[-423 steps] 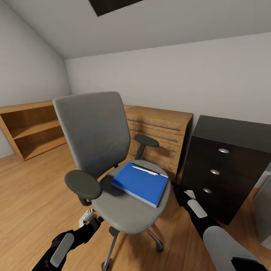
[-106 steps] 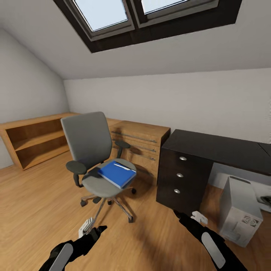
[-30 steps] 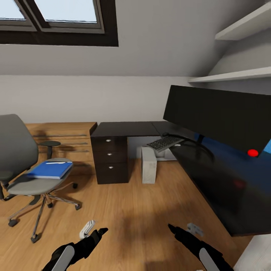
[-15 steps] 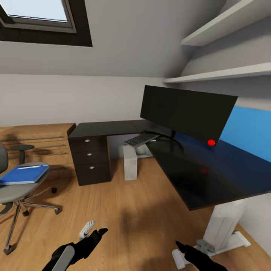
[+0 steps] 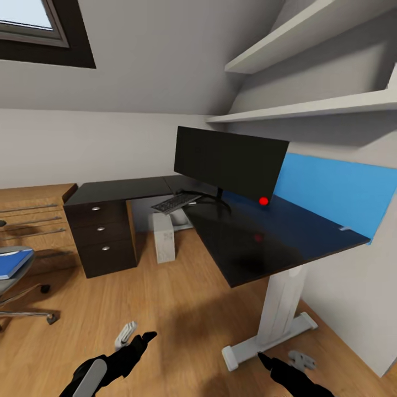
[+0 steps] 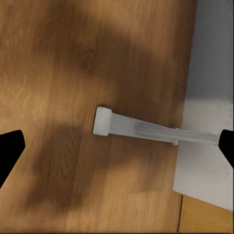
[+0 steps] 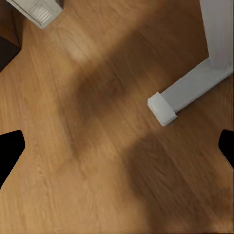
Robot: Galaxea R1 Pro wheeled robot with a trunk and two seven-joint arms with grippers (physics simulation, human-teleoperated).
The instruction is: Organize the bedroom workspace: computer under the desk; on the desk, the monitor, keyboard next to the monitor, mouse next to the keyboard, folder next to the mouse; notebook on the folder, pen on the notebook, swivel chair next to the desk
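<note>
Table (image 5: 275, 231) carries monitor (image 5: 229, 160) with keyboard (image 5: 175, 202) beside it; computer (image 5: 164, 245) stands under it. Swivel chair (image 5: 14, 286), well apart, holds the folder (image 5: 12, 263). I read both pincers, left (image 5: 132, 337) and right (image 5: 281, 359), as apart, empty.

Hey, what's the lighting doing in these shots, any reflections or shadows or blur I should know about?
Head view: the glossy desk mirrors its blue back panel and the monitor's red dot; wide-angle lens bends the shelves. Left wrist view: soft dark shadows on the floor, a white desk foot slightly blurred. Right wrist view: broad shadow bands across the wood, fairly sharp.
</note>
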